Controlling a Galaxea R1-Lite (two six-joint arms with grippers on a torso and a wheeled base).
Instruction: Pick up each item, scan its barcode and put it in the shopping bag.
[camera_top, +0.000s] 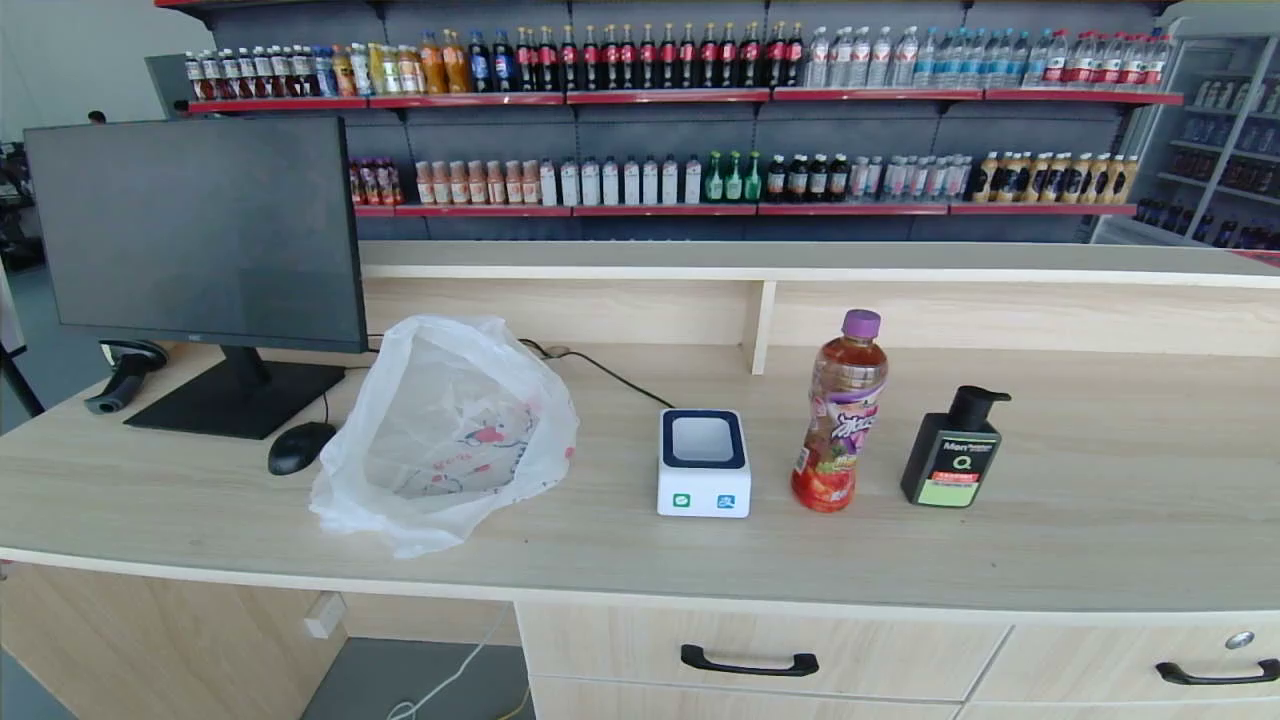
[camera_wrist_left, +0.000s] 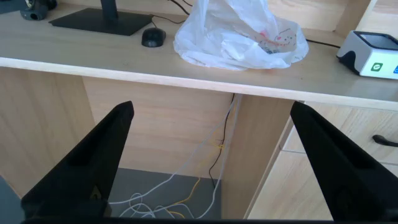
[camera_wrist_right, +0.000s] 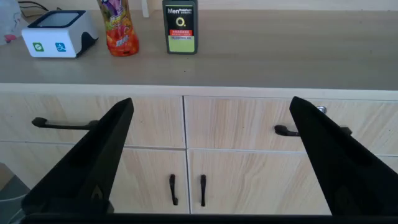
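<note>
On the wooden counter (camera_top: 640, 560) a white plastic shopping bag (camera_top: 445, 430) stands open at the left. A white barcode scanner box (camera_top: 703, 462) sits in the middle. To its right stand a red drink bottle with a purple cap (camera_top: 840, 412) and a black pump bottle (camera_top: 952, 450), both upright. My left gripper (camera_wrist_left: 211, 168) hangs open below the counter's front edge, facing the shopping bag (camera_wrist_left: 239, 34) and scanner (camera_wrist_left: 373, 55). My right gripper (camera_wrist_right: 211, 168) is open too, in front of the drawers, below the drink bottle (camera_wrist_right: 118, 28) and pump bottle (camera_wrist_right: 180, 28).
A black monitor (camera_top: 200, 240), a mouse (camera_top: 298, 447) and a handheld scanner (camera_top: 122, 375) stand at the counter's left. A raised ledge (camera_top: 820, 270) runs behind the items. Drawers with black handles (camera_top: 750, 662) lie under the counter. Cables (camera_wrist_left: 205, 180) hang beneath the left side.
</note>
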